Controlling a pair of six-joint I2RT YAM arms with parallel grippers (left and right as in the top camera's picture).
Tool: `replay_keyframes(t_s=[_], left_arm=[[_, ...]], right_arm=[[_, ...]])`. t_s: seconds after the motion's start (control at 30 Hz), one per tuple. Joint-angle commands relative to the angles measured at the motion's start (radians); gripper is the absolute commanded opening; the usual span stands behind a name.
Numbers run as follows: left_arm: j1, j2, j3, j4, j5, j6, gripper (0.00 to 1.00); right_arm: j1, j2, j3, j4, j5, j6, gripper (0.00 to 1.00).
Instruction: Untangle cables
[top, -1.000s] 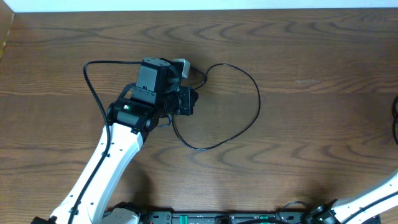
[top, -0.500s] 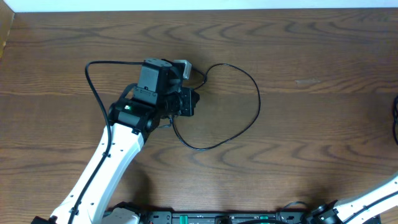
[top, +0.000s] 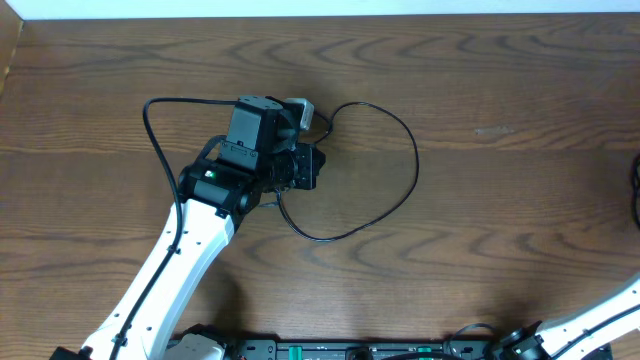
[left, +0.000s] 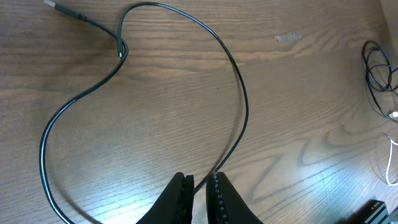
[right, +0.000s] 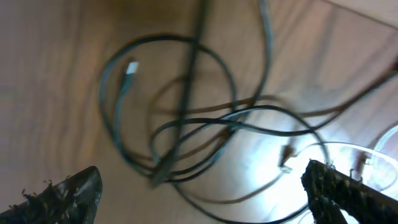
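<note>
A long black cable (top: 415, 165) lies in a wide loop on the wooden table, right of my left gripper (top: 308, 165). In the left wrist view that gripper (left: 200, 179) is nearly shut and empty above the black cable (left: 239, 93), which runs beneath the fingertips; its plug (left: 55, 5) lies at the top left. My right gripper (right: 202, 174) is open, its fingers (right: 62, 199) wide apart above a blurred tangle of dark cable loops (right: 186, 124) and a thin white cable (right: 379, 146). The right gripper is out of the overhead view.
The tangle (left: 376, 65) and the white cable (left: 390, 155) lie at the table's right edge, where a bit of dark cord (top: 634, 185) shows overhead. The left arm (top: 190, 240) reaches in from the bottom left. The table's far edge (top: 320, 14) runs along the top.
My left gripper has shifted slightly to the right with nothing in it. The loop on the table has barely moved.
</note>
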Motion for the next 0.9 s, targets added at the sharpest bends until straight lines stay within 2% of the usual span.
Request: replay_keyframes(t_s=[0.0,0.2,0.37,0.57,0.67,0.7,0.87], left_arm=[[-0.002,-0.007,0.009,-0.008,-0.005,0.017,0.14],[-0.002,-0.007,0.009,-0.016,-0.006,0.019,0.14],[0.003,-0.007,0.009,-0.006,-0.011,0.075,0.15],[0.037,-0.007,0.009,0.058,-0.041,0.078,0.17],[0.060,-0.007,0.009,0.060,-0.041,0.077,0.17],[0.066,-0.007,0.008,0.055,-0.040,0.077,0.21],[0.069,-0.007,0.007,0.055,-0.040,0.077,0.21]], right_arm=[[0.051,-0.068,0.059,-0.006,-0.048,0.006,0.99],[0.148,-0.180,0.068,-0.014,-0.065,0.025,0.99],[0.259,-0.262,0.068,-0.078,-0.109,-0.014,0.99],[0.405,-0.367,0.068,-0.201,-0.023,-0.011,0.99],[0.461,-0.424,0.061,-0.220,-0.017,-0.010,0.99],[0.477,-0.442,0.059,-0.229,-0.008,-0.010,0.99],[0.513,-0.536,0.010,-0.235,0.020,-0.009,0.99]])
